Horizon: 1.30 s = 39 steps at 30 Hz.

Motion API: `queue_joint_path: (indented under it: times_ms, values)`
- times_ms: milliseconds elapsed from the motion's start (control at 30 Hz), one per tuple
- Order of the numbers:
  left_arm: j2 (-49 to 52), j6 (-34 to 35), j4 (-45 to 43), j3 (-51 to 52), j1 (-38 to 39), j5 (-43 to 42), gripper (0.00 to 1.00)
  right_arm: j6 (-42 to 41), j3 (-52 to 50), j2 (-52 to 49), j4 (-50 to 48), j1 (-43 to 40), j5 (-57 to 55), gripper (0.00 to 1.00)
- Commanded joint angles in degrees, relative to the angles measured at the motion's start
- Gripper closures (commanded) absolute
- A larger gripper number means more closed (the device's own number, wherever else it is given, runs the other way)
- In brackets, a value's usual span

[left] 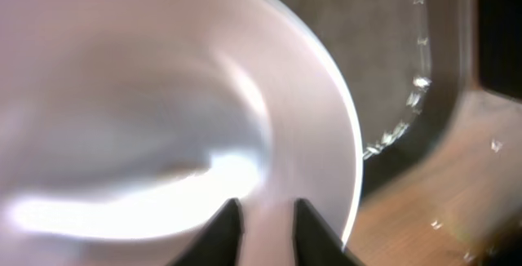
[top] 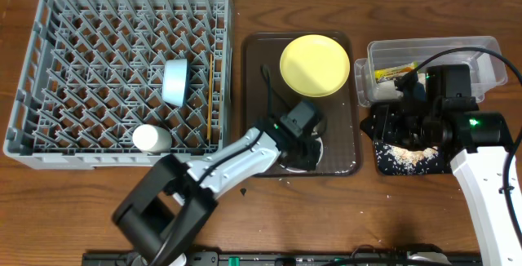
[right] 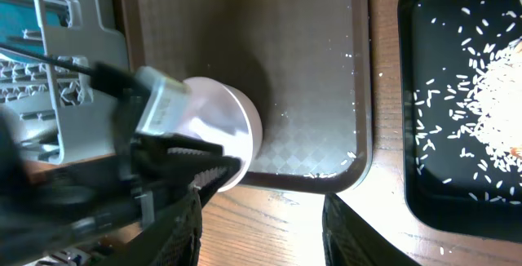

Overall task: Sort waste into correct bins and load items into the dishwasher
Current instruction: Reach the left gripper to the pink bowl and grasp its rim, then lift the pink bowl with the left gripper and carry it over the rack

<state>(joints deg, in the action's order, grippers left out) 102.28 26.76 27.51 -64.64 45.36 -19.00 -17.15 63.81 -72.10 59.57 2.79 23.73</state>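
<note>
My left gripper (top: 306,145) is part open around the rim of the white bowl (top: 318,158), which sits at the front of the brown tray (top: 257,95). The bowl fills the left wrist view (left: 163,95), with its wall between my fingers (left: 267,225). It also shows in the right wrist view (right: 224,123). The yellow plate (top: 315,64) lies at the tray's back. My right gripper (right: 261,233) is open and empty, over the table beside the black tray (top: 383,161) with rice (top: 408,156). The wrapper (top: 394,73) and napkin (top: 383,91) lie in the clear tub (top: 481,54).
The grey dish rack (top: 33,62) at the left holds a light blue bowl (top: 175,82), a pale cup (top: 151,139) and chopsticks (top: 210,95). A few rice grains lie on the brown tray (right: 326,95). Bare wood runs along the table's front edge.
</note>
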Motion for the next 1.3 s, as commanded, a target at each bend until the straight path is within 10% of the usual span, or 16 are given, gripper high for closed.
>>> queue_joint_path:
  times_ms: [0, 100, 333, 500, 667, 900, 1267]
  values:
    - [-6.0, -3.4, 5.7, -4.2, -2.3, 3.5, 0.55, 0.9, 0.9, 0.6, 0.2, -0.5, 0.1, 0.54]
    - [-8.7, -4.6, 10.5, -4.2, -4.6, 6.9, 0.36, 0.9, 0.9, 0.6, 0.2, -0.5, 0.1, 0.54]
    - [-5.4, -6.6, 11.8, -0.4, -8.1, 7.9, 0.36, 0.9, 0.9, 0.6, 0.1, -0.5, 0.1, 0.53]
    - [1.0, -6.6, 9.0, 0.9, -8.0, 4.9, 0.52, 0.9, 0.9, 0.6, 0.0, -0.5, 0.1, 0.53]
    - [4.2, -6.5, 6.8, 0.9, -8.0, 4.6, 0.92, 0.9, 0.9, 0.6, 0.0, -0.5, 0.1, 0.54]
    - [-1.9, -6.4, 10.9, -3.1, -9.8, 5.5, 0.92, 0.9, 0.9, 0.6, 0.1, -0.5, 0.1, 0.53]
    - [-22.9, -16.3, 20.7, -7.9, -21.8, 48.9, 0.93, 0.9, 0.9, 0.6, 0.1, -0.5, 0.1, 0.54]
